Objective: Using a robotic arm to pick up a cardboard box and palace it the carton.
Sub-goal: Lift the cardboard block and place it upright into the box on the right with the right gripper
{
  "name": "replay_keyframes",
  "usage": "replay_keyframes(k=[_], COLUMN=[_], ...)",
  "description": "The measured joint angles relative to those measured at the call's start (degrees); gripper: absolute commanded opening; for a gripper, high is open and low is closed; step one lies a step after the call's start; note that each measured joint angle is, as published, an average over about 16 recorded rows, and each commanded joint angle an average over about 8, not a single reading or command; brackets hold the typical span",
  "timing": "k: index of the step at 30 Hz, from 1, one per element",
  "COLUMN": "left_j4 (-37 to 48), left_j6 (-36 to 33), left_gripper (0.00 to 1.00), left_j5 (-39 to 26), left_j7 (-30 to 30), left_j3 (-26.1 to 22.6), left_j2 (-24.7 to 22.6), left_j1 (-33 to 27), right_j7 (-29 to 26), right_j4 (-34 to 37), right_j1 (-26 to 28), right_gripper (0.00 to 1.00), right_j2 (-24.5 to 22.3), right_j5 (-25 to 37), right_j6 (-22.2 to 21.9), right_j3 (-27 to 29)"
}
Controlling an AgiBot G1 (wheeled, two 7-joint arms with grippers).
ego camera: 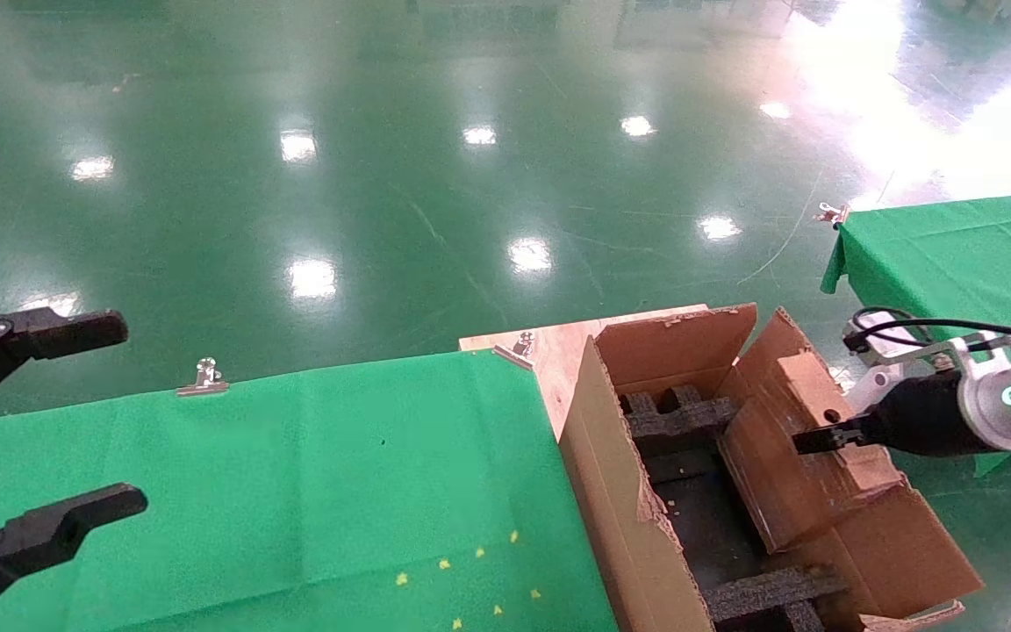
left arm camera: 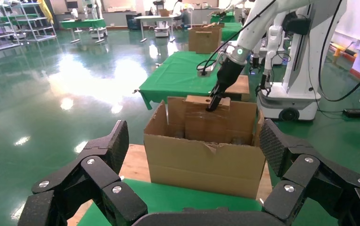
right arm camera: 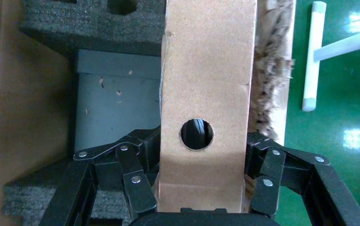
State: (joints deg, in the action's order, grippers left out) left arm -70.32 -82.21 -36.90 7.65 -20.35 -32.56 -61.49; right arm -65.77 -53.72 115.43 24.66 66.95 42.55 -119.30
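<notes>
Cardboard box point(ego camera: 808, 439) pinched in the right hand point(right arm camera: 199, 188), tilted inside the carton point(ego camera: 620, 491); could snag on foam inserts point(ego camera: 677, 417); left hand point(ego camera: 23, 448) spread, idle.

No text, label, brand, number or sign can be read in any of the three views. The box point(right arm camera: 206, 94) shows plain brown faces with only a round hole. The carton point(ego camera: 637, 491) bears no print on its walls or flaps. The green surface point(ego camera: 295, 491) carries a few small yellow marks at about 5 o'clock in the head view, but they form no letters or figures. The right arm point(ego camera: 1010, 395) has a small lit green ring, which spells nothing. Shelves and tables far off in the left wrist view are too small to show any writing.
</notes>
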Motion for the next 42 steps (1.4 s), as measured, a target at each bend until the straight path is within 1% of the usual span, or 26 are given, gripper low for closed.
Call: replay_keyframes(k=[9, 16, 24, 33, 34, 41, 42], left_j4=[0.0, 0.0, 0.0, 0.0, 0.0, 0.0, 0.0], left_j6=[0.0, 0.0, 0.0, 0.0, 0.0, 0.0, 0.0], left_gripper=[1.00, 1.00, 1.00, 1.00, 1.00, 1.00, 1.00], left_j5=[0.0, 0.0, 0.0, 0.0, 0.0, 0.0, 0.0], left_j7=[0.0, 0.0, 0.0, 0.0, 0.0, 0.0, 0.0], left_j3=[0.0, 0.0, 0.0, 0.0, 0.0, 0.0, 0.0], left_j2=[0.0, 0.0, 0.0, 0.0, 0.0, 0.0, 0.0], left_j1=[0.0, 0.0, 0.0, 0.0, 0.0, 0.0, 0.0], right_j7=[0.9, 3.1, 6.9, 11.6, 12.1, 14.2, 14.4], right_j4=[4.0, 9.0, 15.8, 23.3, 24.0, 27.1, 27.3], right_j1=[-6.0, -11.0, -16.6, -21.2, -21.5, -22.9, -23.0], right_gripper=[0.00, 0.00, 0.00, 0.00, 0.06, 0.93, 1.00], right_j2=[4.0, 7.6, 12.0, 16.1, 16.5, 17.9, 18.0], right_j5=[-2.6, -5.6, -9.1, -12.4, -12.7, -14.0, -14.2], right_j6=[-3.0, -4.0, -3.9, -2.4, -2.2, -1.1, -1.0], right_j3=[0.0, 0.7, 2.1, 4.0, 4.2, 5.1, 5.2])
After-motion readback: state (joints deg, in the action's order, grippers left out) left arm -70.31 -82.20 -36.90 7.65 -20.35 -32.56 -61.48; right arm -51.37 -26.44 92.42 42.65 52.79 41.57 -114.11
